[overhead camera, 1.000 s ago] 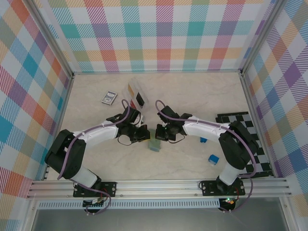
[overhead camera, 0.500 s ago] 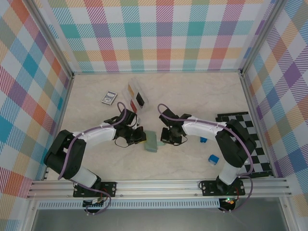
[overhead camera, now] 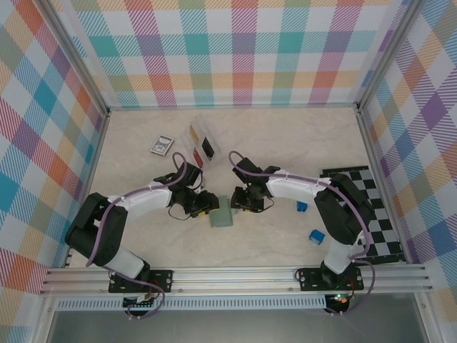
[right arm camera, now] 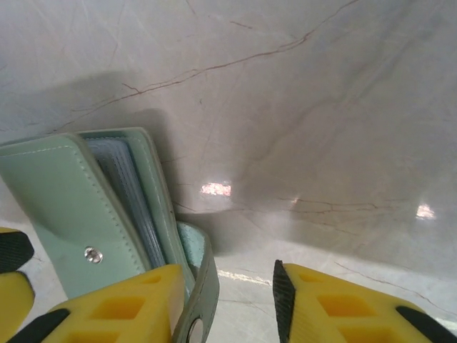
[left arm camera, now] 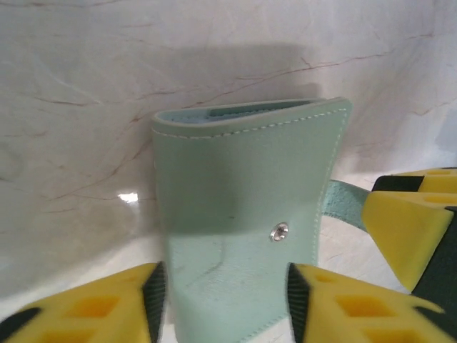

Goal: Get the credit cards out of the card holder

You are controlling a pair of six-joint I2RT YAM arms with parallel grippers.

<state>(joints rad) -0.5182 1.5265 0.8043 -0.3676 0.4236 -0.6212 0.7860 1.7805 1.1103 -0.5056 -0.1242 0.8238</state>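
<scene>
Both grippers are hanging released, left gripper point(left arm camera: 223, 289) straddling the sage-green card holder point(left arm camera: 243, 193) lying on the bench point(left arm camera: 71, 107), right gripper point(right arm camera: 227, 286) beside it. I'm judging it soft, floppy; pinch a flap edge.

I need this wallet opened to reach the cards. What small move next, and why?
Probably close the left tool on the wallet to steady it: its fingers stand open on either side of the folded wallet. The strap lies unfastened beside the open right tool, which could then peel the wallet open.
</scene>
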